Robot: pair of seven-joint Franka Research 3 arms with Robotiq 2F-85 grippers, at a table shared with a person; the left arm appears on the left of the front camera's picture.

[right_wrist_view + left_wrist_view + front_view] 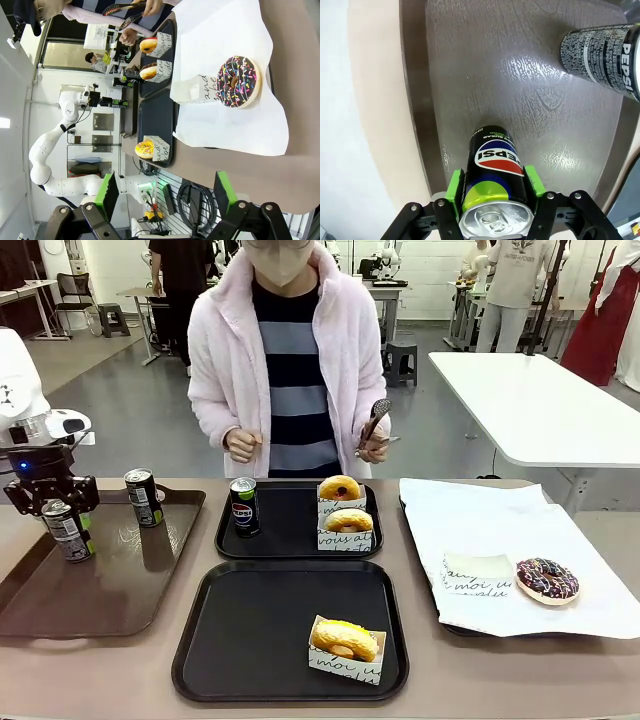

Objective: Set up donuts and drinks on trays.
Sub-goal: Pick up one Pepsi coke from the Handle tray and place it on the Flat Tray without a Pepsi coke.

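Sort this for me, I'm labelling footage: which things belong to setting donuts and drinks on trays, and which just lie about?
Job: near black tray with yellow donut; far black tray with red-iced donut, glazed donut, Pepsi can; sprinkled donut; gripped can in the left gripper; spare can.
Lying about: brown tray; paper-lined tray; empty paper holder.
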